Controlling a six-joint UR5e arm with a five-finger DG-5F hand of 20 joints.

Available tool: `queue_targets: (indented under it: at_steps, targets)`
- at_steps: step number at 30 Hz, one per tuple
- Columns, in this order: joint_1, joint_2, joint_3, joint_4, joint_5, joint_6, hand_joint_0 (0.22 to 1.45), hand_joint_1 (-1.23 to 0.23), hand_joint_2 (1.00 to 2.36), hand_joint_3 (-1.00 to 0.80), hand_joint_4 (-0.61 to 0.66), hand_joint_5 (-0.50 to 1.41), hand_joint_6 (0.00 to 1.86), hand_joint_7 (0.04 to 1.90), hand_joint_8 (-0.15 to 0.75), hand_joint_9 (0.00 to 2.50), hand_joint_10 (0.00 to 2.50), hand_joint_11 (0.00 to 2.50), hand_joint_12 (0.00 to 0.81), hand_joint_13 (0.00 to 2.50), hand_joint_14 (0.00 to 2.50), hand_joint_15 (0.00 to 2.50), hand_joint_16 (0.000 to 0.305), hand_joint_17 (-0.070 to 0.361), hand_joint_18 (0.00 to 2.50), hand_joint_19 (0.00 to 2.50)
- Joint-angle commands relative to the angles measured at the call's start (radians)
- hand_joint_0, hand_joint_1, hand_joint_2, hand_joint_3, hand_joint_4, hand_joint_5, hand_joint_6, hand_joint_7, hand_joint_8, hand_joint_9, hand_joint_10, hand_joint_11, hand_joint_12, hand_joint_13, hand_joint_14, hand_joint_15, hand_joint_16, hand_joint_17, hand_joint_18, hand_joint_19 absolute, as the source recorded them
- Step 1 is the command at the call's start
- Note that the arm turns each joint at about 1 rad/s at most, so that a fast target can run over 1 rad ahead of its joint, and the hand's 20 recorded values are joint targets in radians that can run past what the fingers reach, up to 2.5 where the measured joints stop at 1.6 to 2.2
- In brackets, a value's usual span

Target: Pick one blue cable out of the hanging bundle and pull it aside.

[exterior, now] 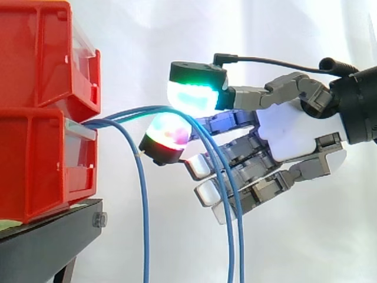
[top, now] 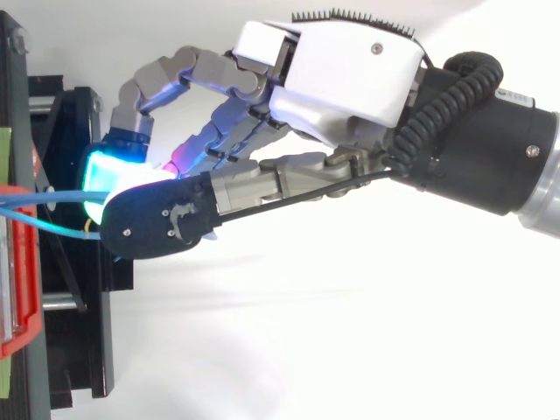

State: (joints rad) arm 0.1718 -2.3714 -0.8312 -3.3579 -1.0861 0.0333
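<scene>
Now hand (exterior: 294, 132) among blue cables (exterior: 145, 224), near bin edge (exterior: 88, 171).

We log: hand (top: 341, 79) in from right, glowing pads (top: 103, 171) pinching blue cables (top: 44, 198) just off red bin (top: 17, 262).

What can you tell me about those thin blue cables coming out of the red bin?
The blue cables are thin, smooth, flexible-looking strands. They leave the front of the lower red bin together, arch rightward, then hang down out of the picture. One drops alone, untouched, left of the hand. At least two others arch higher, pass between the green-glowing pad and a pinkish pad, which appear to pinch them, and fall in front of the other fingers.
</scene>
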Motion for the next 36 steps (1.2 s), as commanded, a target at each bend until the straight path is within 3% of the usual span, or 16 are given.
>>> queue_targets:
  at_steps: [1,10,13,21,36]
  targets:
    - [0.000,0.000,-0.002,0.000,0.000,0.000,0.62,-0.85,1.00,-0.50,-0.21,-0.12,0.93,0.83,0.191,1.04,0.02,0.70,0.233,1.00,0.02,0.55,0.040,0.090,0.76,0.45]
    - [0.000,0.000,-0.003,0.000,0.000,0.000,0.61,-0.77,1.00,-0.50,-0.32,-0.11,0.90,0.90,0.180,1.05,0.02,0.66,0.235,1.02,0.02,0.56,0.040,0.090,0.77,0.47]
    - [0.000,0.000,-0.005,0.000,0.000,0.002,0.60,-0.78,1.01,-0.37,-0.34,-0.11,0.90,0.91,0.174,1.04,0.02,0.64,0.238,1.02,0.02,0.56,0.041,0.092,0.77,0.47]
    - [0.000,0.000,-0.005,0.000,0.002,0.004,0.56,-0.75,1.02,-0.18,-0.33,-0.13,0.89,0.89,0.168,0.99,0.02,0.54,0.255,0.99,0.02,0.53,0.047,0.105,0.75,0.47]
    - [0.002,0.000,-0.009,0.000,0.005,0.007,0.55,-0.56,1.01,-0.17,-0.23,-0.11,0.86,0.84,0.188,1.00,0.01,0.45,0.300,1.02,0.02,0.49,0.058,0.131,0.81,0.42]
